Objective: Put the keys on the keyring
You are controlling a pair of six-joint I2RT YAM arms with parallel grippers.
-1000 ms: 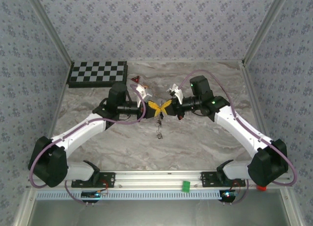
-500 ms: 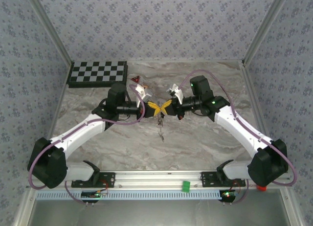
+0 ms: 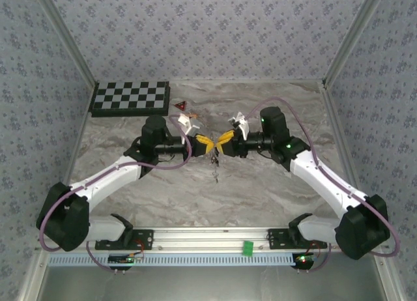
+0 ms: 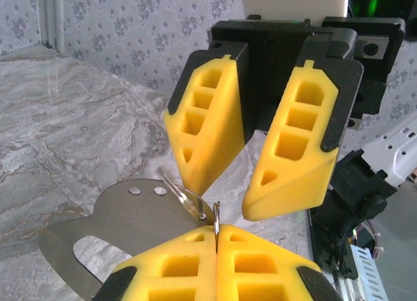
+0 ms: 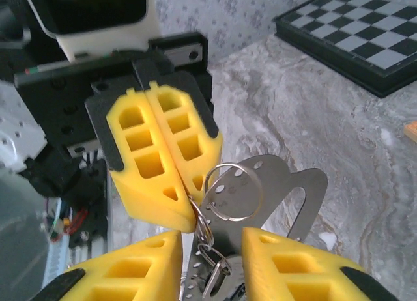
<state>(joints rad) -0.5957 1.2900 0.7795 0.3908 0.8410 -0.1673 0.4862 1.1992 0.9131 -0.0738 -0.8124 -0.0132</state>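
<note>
My left gripper (image 5: 186, 208) was clenched on the keyring (image 5: 232, 164). It pinched the wire at one edge so the loop stood clear, offered to the other arm. My right gripper (image 5: 212, 249) faced it with jaws parted, grasping nothing, and I judged it was lined up to take a hold on the ring. Both hung above the table, right of the chessboard (image 3: 130, 97) and on its near side. The ring was thin bright wire, with a flat holed steel tag (image 5: 287, 190) behind it. Below dangled small dark bits, probably the keys (image 3: 213, 165), too tiny to tell whether they were threaded.
</note>
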